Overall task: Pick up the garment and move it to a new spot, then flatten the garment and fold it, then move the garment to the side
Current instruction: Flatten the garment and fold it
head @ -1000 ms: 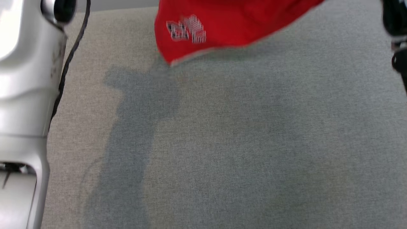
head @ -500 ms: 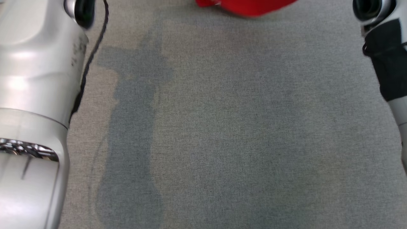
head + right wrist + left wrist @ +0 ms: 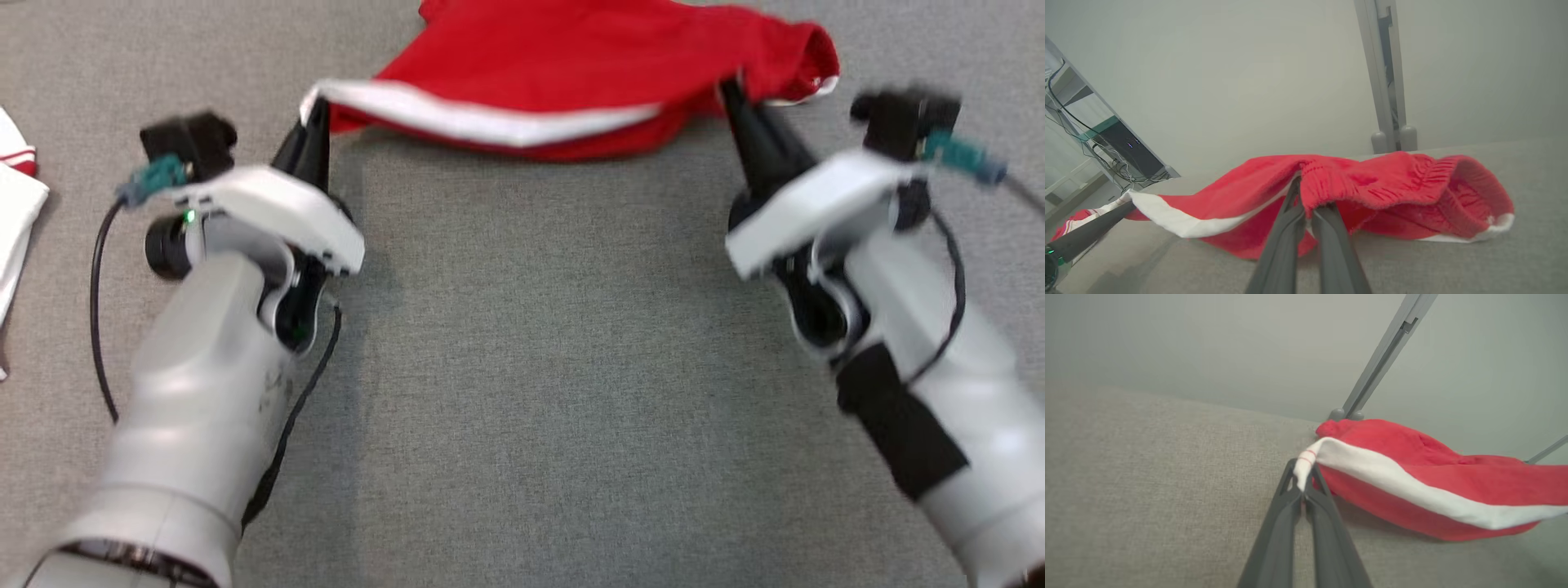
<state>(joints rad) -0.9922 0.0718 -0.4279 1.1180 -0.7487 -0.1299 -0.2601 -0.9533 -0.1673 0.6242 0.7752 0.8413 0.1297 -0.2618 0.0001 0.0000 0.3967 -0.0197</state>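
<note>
Fabric in grey covers the work surface (image 3: 522,392) nearest the robot. Farther out, the left gripper (image 3: 317,114) is pinched closed on the white-striped corner of the red garment (image 3: 588,57), and the right gripper (image 3: 731,91) is clamped on its ribbed red edge. The garment sags between them, its far side on the surface. A white-and-red cloth (image 3: 16,196) lies far left.

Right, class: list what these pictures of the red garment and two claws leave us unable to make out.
Head view: red garment, far part, cut off by top edge.
Head view: white cloth, cut by left edge.
Right wrist view: right claw tips, buried in garment folds.
</note>
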